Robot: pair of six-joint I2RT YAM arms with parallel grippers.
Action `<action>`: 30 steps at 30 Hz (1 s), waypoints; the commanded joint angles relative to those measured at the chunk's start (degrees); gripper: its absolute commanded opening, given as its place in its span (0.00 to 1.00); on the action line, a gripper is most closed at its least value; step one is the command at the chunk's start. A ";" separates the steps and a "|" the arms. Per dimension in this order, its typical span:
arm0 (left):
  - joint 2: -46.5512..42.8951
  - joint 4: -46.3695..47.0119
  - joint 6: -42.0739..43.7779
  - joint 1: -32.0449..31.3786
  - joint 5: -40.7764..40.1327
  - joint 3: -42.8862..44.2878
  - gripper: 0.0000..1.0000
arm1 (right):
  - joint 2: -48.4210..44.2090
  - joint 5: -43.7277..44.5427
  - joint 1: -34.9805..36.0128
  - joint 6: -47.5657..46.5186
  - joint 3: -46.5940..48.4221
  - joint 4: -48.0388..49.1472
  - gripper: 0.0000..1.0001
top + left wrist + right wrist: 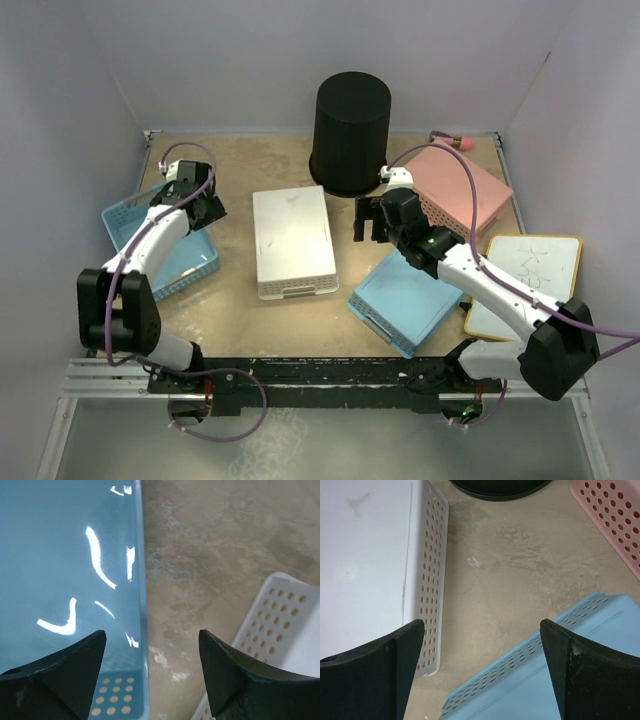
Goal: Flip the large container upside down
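Observation:
A tall round black bin stands at the back middle of the table with its wider end down and its narrower closed end up. Only its bottom edge shows in the right wrist view (500,487). My right gripper (370,222) is open and empty, just in front of and below the bin; in its wrist view (481,630) it is over bare table. My left gripper (205,210) is open and empty at the left, over the right edge of the large container, an open blue basket (65,555); in its own wrist view (152,645) that edge lies between the fingers.
An overturned white basket (293,240) lies in the middle and shows in both wrist views (365,570) (285,625). An overturned pink basket (455,190) is right of the bin. A second blue basket (410,300) and a whiteboard (525,280) lie front right.

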 commanded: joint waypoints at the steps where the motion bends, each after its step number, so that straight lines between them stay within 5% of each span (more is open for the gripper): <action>1: 6.00 4.73 -1.34 2.04 -6.79 1.02 0.70 | -2.46 0.30 -0.31 0.20 -0.88 1.04 1.00; 5: 8.96 7.20 -1.70 2.25 -2.95 0.88 0.49 | -3.59 0.29 -0.33 0.53 -1.49 0.62 1.00; 11: 8.40 8.95 -0.40 2.25 7.28 4.22 0.00 | -3.88 0.13 -0.35 0.69 -1.73 0.65 1.00; 21: 4.12 15.87 1.71 2.67 31.10 13.99 0.00 | -3.87 -0.22 -0.31 1.08 -1.54 0.68 1.00; 30: 4.23 43.66 -19.29 6.60 54.92 6.39 0.00 | -4.76 0.66 -0.31 1.01 -1.98 -0.28 1.00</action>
